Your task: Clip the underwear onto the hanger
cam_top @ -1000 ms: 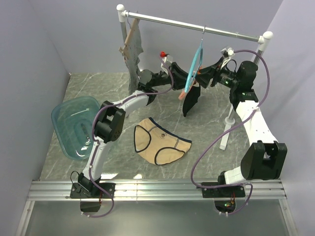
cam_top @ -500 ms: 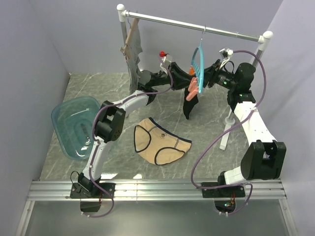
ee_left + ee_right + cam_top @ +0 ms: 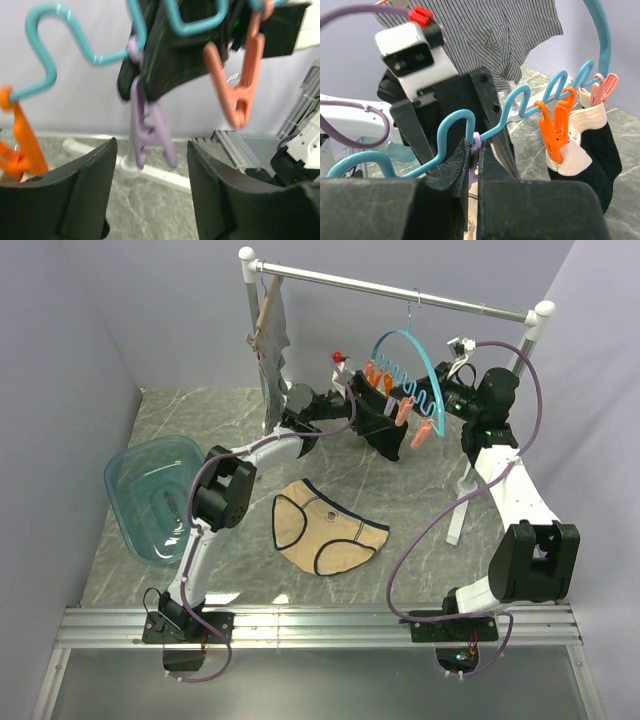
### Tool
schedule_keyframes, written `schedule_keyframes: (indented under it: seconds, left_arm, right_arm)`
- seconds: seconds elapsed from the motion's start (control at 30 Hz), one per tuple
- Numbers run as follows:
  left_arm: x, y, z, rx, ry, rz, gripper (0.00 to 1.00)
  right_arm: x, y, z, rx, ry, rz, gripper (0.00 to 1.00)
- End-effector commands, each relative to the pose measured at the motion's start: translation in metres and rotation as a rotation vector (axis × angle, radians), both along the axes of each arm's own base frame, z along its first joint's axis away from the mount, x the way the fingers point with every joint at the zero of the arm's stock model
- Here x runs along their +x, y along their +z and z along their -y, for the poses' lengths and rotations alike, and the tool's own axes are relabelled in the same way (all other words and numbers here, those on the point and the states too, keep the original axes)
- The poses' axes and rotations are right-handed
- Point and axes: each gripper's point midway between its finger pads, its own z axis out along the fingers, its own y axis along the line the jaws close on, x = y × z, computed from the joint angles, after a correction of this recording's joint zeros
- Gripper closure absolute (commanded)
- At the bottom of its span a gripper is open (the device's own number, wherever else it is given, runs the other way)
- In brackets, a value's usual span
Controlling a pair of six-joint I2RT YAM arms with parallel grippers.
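1. tan underwear [image 3: 325,535], dark trim: lies flat on the marble table [image 3: 180,420], between the two arms, well apart from both grippers.
2. hanger [image 3: 412,337], teal hoop with orange, pink and purple clips: hooked on the rail [image 3: 400,288], black underwear [image 3: 378,430] clipped beneath it.
3. right gripper [image 3: 474,167]: clamped on the hanger's wavy bar at a purple clip.
4. left gripper [image 3: 150,150]: fingers spread wide, nothing between them, just beside the hanger.
5. teal basin [image 3: 150,495]: left side of the table.
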Motion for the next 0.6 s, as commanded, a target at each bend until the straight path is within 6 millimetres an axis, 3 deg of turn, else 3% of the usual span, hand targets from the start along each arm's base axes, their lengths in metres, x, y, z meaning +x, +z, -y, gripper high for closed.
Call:
schedule_keyframes:
  seconds: [0.0,0.03,0.07,0.13,0.2,0.23,0.27,0.3,0.33,0.4,0.43,0.47,0.53,0.57]
  left_arm:
    - [-0.006,0.035,-0.012,-0.021,0.043,0.077,0.35]
    - [-0.005,0.040,-0.017,-0.020,0.055,0.087,0.33]
    - [-0.004,0.035,-0.018,-0.005,0.065,0.074,0.24]
    - [-0.002,0.039,-0.025,0.021,0.102,0.096,0.22]
    - [-0.004,0.028,-0.031,0.063,0.122,0.096,0.20]
    - [-0.008,0.039,-0.039,0.064,0.149,0.158,0.19]
    - [-0.010,0.021,-0.043,0.114,0.155,0.122,0.19]
    - [-0.011,0.016,-0.049,0.140,0.169,0.121,0.19]
    - [-0.016,0.030,-0.059,0.139,0.210,0.201,0.19]
    - [-0.022,-0.001,-0.071,0.248,0.229,0.157,0.20]
    - [-0.028,0.009,-0.082,0.257,0.263,0.231,0.21]
    - [-0.029,-0.019,-0.091,0.340,0.287,0.177,0.23]
    - [-0.036,-0.024,-0.109,0.395,0.313,0.177,0.25]
    - [-0.033,-0.039,-0.118,0.442,0.352,0.135,0.28]
  right_arm:
    - [-0.001,0.015,-0.002,0.023,0.021,0.024,1.00]
    - [-0.002,0.016,-0.003,0.025,0.025,0.023,1.00]
    - [-0.001,0.016,-0.002,0.032,0.026,0.015,1.00]
    - [0.000,0.016,-0.001,0.040,0.033,0.001,1.00]
    - [0.000,0.019,-0.001,0.052,0.040,-0.019,1.00]
    - [0.002,0.016,-0.001,0.054,0.040,-0.032,1.00]
    - [0.004,0.017,0.001,0.054,0.032,-0.038,1.00]
    - [0.004,0.016,0.001,0.052,0.028,-0.057,1.00]
    - [0.005,0.016,0.001,0.051,0.023,-0.064,1.00]
    - [0.007,0.016,0.004,0.054,-0.004,-0.076,1.00]
    - [0.007,0.016,0.004,0.053,-0.011,-0.078,1.00]
    - [0.006,0.014,0.004,0.051,-0.013,-0.086,1.00]
    - [0.005,0.012,0.005,0.050,-0.023,-0.095,1.00]
    - [0.004,0.011,0.005,0.045,-0.020,-0.092,1.00]
